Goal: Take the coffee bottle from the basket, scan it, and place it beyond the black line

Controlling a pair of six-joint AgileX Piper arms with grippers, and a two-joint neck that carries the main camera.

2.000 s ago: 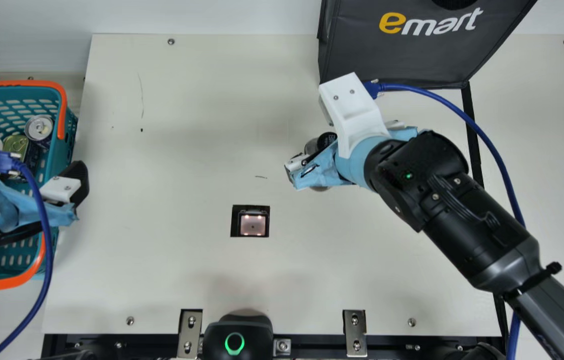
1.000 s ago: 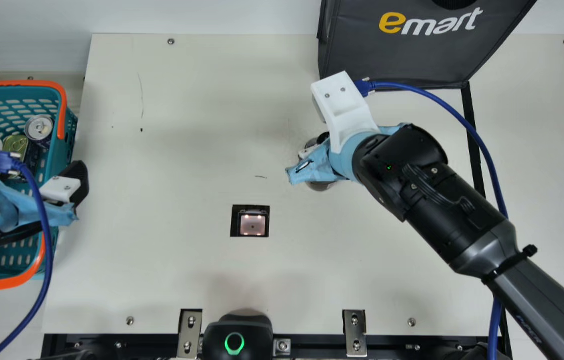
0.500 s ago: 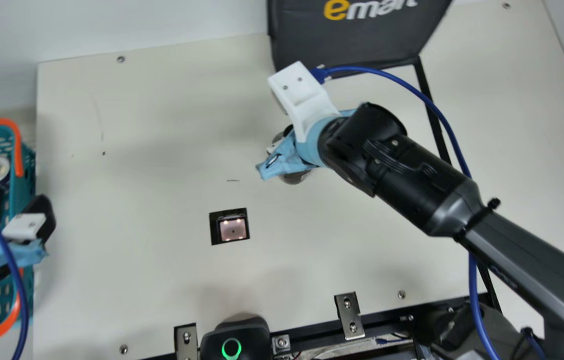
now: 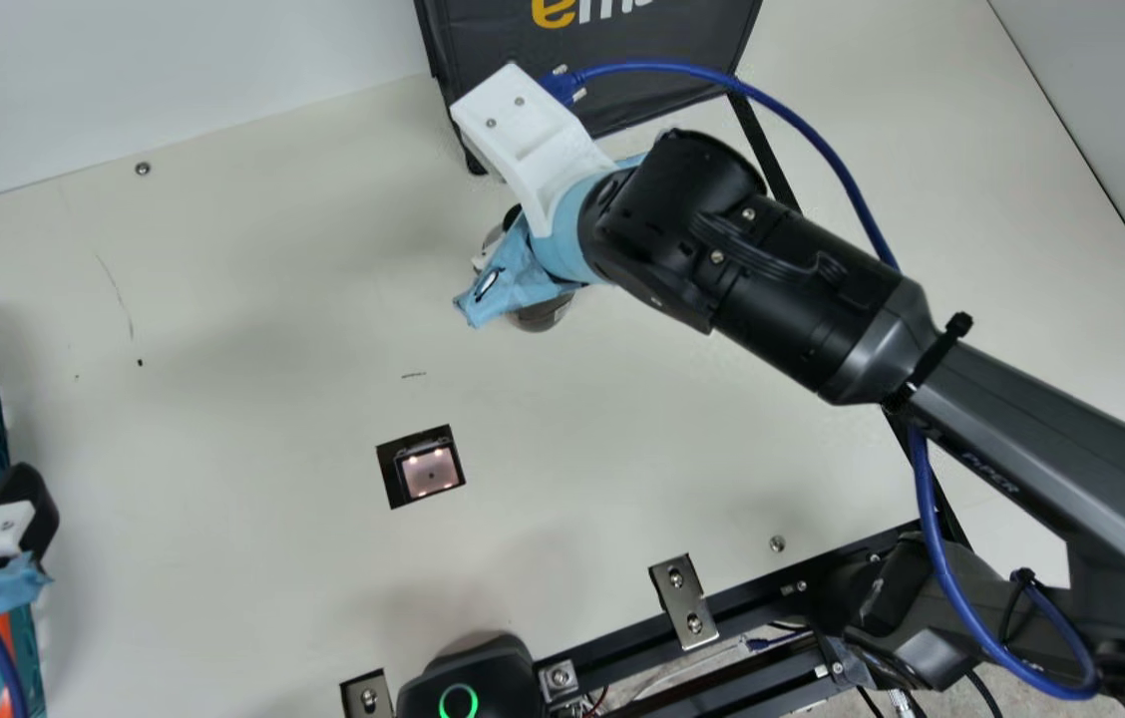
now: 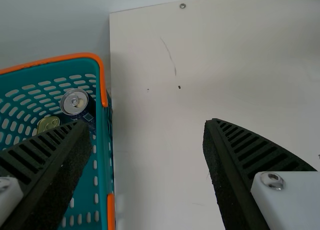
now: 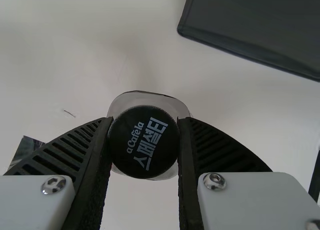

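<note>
In the main view, my right gripper [image 4: 513, 261] is at the coffee bottle [image 4: 540, 315], whose lower part shows below the blue wrap. Seen from above in the right wrist view, the bottle [image 6: 144, 141] has a black cap and a clear body; my right gripper [image 6: 144, 122] is shut on it, a finger on each side. At the main view's left edge is my left gripper [image 4: 4, 529]. The left wrist view has my left gripper [image 5: 149, 127] open with nothing held, straddling the side of the basket [image 5: 104, 155]. The black line [image 4: 764, 150] lies right of the bottle.
The scanner window [image 4: 431, 472] is lit in the table, front-left of the bottle. A dark bag [image 4: 602, 70] stands behind the right gripper. A can [image 5: 75, 101] and a greenish tin [image 5: 48, 123] are in the basket. A black device [image 4: 468, 683] sits at the front edge.
The right gripper has shifted slightly left and its fingers have closed on the bottle. The neck camera has turned, shifting the whole main view. My left arm looks still.
</note>
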